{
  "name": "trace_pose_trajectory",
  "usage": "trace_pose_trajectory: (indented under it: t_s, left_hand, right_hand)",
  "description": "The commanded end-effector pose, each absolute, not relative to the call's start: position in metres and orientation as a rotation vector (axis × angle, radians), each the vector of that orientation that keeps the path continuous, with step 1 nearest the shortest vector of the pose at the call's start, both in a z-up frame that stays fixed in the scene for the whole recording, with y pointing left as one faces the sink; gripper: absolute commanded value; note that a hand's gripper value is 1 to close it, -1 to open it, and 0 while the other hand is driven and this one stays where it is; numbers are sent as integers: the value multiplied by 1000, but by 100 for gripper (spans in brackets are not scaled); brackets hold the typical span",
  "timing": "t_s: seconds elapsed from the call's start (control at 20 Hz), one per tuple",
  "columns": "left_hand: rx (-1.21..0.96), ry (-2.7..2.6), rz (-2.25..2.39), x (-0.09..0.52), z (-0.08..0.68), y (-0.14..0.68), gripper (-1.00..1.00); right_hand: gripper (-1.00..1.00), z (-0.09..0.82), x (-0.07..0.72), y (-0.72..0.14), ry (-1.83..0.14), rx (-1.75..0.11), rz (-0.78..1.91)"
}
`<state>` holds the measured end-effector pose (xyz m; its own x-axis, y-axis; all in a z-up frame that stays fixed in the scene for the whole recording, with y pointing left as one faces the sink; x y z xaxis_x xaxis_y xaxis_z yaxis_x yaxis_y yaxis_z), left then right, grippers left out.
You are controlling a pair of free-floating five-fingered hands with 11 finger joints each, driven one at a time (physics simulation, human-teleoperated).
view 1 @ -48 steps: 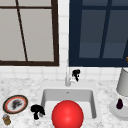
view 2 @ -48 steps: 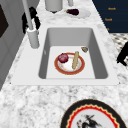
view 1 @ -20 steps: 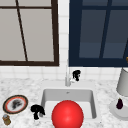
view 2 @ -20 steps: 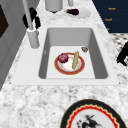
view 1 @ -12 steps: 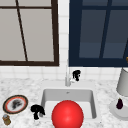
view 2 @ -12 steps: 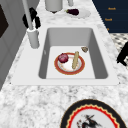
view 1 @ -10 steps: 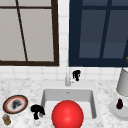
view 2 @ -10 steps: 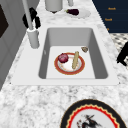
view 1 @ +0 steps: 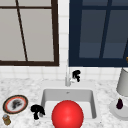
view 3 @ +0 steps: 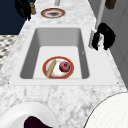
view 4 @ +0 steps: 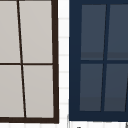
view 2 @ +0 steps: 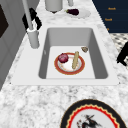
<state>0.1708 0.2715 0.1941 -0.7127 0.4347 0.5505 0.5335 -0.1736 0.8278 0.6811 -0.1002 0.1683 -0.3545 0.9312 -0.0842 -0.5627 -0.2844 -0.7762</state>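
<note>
Behind the sink's back rim, the right hand (view 1: 76, 75) hung just beside the faucet (view 1: 67, 80), slightly shifted and turned from where it had been over the previous moments; nothing else in the scene had shifted, so the work at the faucet was still going on. From the right side view this hand (view 3: 105, 36) drooped with fingers curled downward beside the faucet's base, seemingly touching it, though a firm clasp could not be confirmed. At the counter's front edge, left of the sink (view 1: 45, 100), the left hand (view 1: 37, 110) floated with fingers loosely bent, holding nothing. Inside the basin a plate (view 2: 58, 68) carried a reddish onion (view 2: 63, 58) and a breadstick (view 2: 75, 60).
</note>
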Motion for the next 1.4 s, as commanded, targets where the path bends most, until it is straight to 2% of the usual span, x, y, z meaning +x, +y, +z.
trace_pose_trajectory:
  t_s: [0.0, 0.2, 0.5, 0.75, 1.35]
  left_hand:
    - [-1158, -1970, -2047, 171, 194, 272, 0]
    - [-1158, -1970, -2047, 171, 194, 272, 0]
    - [-1158, -1970, -2047, 171, 194, 272, 0]
    - [-1158, -1970, -2047, 171, 194, 272, 0]
    - [-1158, -1970, -2047, 171, 194, 272, 0]
  right_hand:
    - [-100, 170, 681, -100, -794, -704, 1843]
    - [-100, 193, 665, -108, -829, -782, 1881]
    - [-100, 211, 652, -134, -865, -722, 1841]
    - [-100, 214, 631, -162, -957, -757, 1823]
    - [-100, 213, 561, -209, -1131, -974, 1789]
